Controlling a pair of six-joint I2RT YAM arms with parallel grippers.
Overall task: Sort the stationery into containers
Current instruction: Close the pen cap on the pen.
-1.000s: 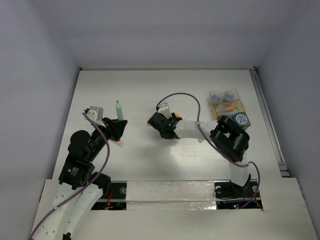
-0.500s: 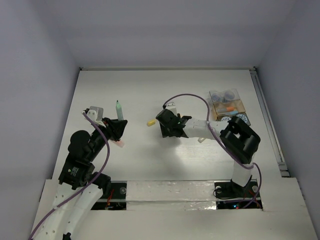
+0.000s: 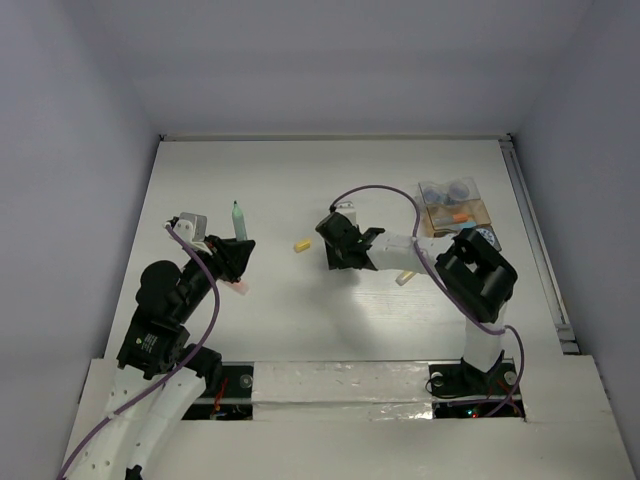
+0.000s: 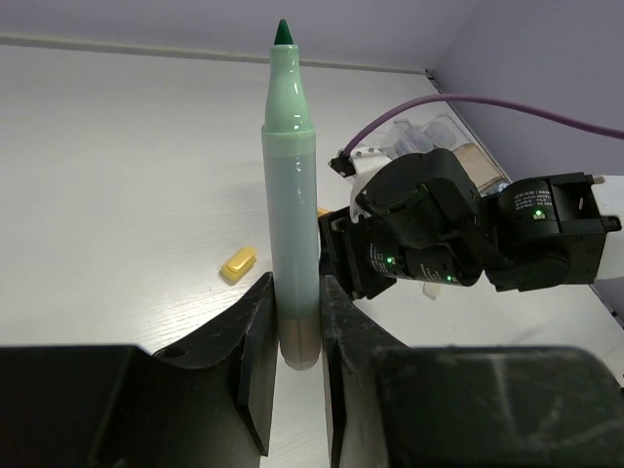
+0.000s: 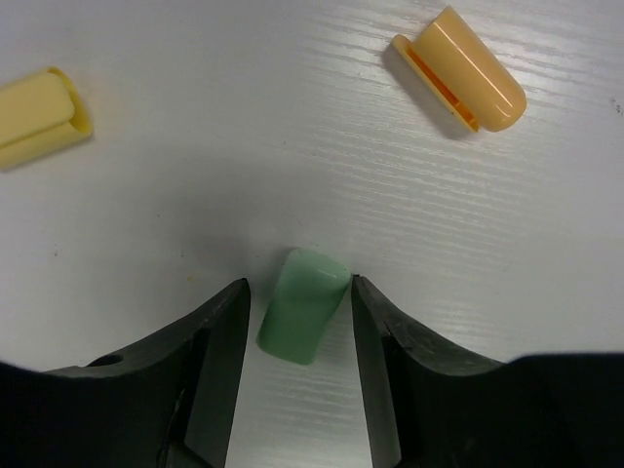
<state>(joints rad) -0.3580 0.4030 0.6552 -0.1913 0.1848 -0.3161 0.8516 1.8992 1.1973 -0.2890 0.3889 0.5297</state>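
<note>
My left gripper (image 4: 297, 331) is shut on the lower end of a pale green pen (image 4: 292, 195), holding it upright with its dark green tip up; the top view shows that pen (image 3: 239, 218) at the left of the table. My right gripper (image 5: 297, 322) is down at the table's middle, open, with its jaws either side of a small green cap (image 5: 302, 304). The right finger touches the cap's corner and a gap shows on the left side. A yellow cap (image 5: 39, 115) and an orange cap (image 5: 463, 70) lie just beyond. The containers (image 3: 455, 210) stand at the back right.
The yellow cap (image 3: 300, 245) lies left of the right gripper (image 3: 338, 240). A cream piece (image 3: 405, 278) lies under the right forearm, and a pink piece (image 3: 238, 287) lies near the left gripper (image 3: 232, 255). A blue-and-white tape roll (image 3: 488, 236) peeks out beside the right elbow.
My right gripper has shifted right, uncovering the yellow cap, and its jaws have opened wider and then narrowed around the green cap. The left arm and its pen have not moved.
</note>
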